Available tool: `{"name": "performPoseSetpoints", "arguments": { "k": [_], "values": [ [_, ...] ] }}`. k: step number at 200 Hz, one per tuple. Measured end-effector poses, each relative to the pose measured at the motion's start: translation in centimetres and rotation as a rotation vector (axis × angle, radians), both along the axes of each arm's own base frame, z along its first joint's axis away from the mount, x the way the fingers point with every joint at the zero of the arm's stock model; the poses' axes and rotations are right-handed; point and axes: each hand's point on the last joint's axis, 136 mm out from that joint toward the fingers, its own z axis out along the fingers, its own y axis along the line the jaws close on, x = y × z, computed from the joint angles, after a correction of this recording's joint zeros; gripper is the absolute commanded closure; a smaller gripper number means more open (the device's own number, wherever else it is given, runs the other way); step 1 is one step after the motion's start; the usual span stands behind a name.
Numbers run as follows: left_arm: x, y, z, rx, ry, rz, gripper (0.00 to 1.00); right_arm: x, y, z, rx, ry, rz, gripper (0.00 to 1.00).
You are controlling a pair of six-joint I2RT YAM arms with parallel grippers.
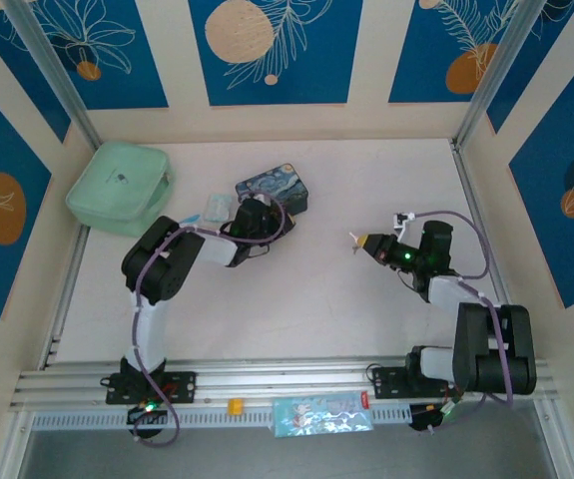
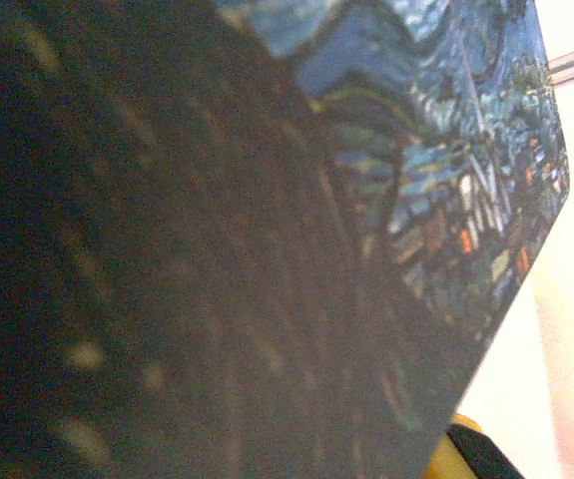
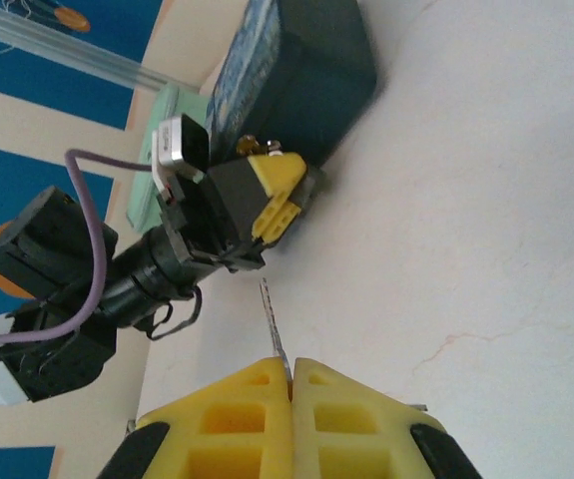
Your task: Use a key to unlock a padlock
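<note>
Two arms reach out over the pale table (image 1: pixel 316 329) in the overhead view. The left gripper (image 1: pixel 270 207) is pushed up against the near side of the blue painted tin (image 1: pixel 275 187), and from above we cannot tell how its fingers stand. A small clear-blue packet (image 1: pixel 215 208) lies just left of that tin, and a mint-green pouch (image 1: pixel 120 188) sits farther left, near the wall. The right gripper (image 1: pixel 366 242) hangs well apart from the tin, to its right, pointing left, with the key (image 1: pixel 353 239) showing as a pale sliver at its tip. Another packet (image 1: pixel 321 414) lies on the front rail between the two arm bases. From the left wrist we see the tin's painted lid very close and blurred, dark across most of the picture, with a yellow fingertip (image 2: pixel 444 461) at the lower edge; how the jaws stand is out of sight. From the right wrist we see the right gripper's yellow fingers (image 3: pixel 237 409) pressed together on the key, whose thin blade sticks out from between them toward the left gripper. That gripper's yellow fingers lie close together beside the tin's dark side wall, and we cannot say whether they hold anything. A small brownish bit (image 3: pixel 251 144) sits just above them against the tin; we cannot tell whether it belongs to the padlock.
</note>
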Motion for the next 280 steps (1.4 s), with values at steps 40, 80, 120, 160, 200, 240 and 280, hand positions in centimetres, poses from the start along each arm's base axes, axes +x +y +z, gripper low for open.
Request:
{"name": "performPoseSetpoints", "arguments": {
  "k": [40, 80, 120, 160, 200, 240, 280],
  "values": [
    [-0.6, -0.6, 1.7, -0.175, 0.035, -0.002, 1.0, 0.0, 2.8, -1.9, 0.029, 0.05, 0.071, 1.0],
    [-1.1, -1.3, 3.1, -0.275, 0.059, -0.027, 1.0, 0.2, 5.6, -4.0, 0.064, 0.104, 0.131, 1.0],
    [-1.8, -1.4, 3.7, -0.317, 0.078, -0.039, 1.0, 2.4, 7.2, -3.7, 0.092, 0.065, 0.158, 1.0],
    [-2.0, -1.4, 3.9, -0.339, 0.085, -0.039, 1.0, 4.0, 8.5, -3.9, 0.111, 0.045, 0.163, 1.0],
    [-1.9, -1.5, 4.3, -0.359, 0.085, -0.037, 1.0, 4.6, 10.0, -3.0, 0.112, 0.005, 0.188, 1.0],
    [-1.9, -1.6, 4.5, -0.369, 0.086, -0.036, 1.0, 5.2, 10.3, -4.1, 0.135, 0.025, 0.176, 1.0],
    [-1.9, -1.6, 4.6, -0.374, 0.083, -0.036, 1.0, 5.7, 10.8, -4.6, 0.151, 0.042, 0.168, 1.0]
  ]
}}
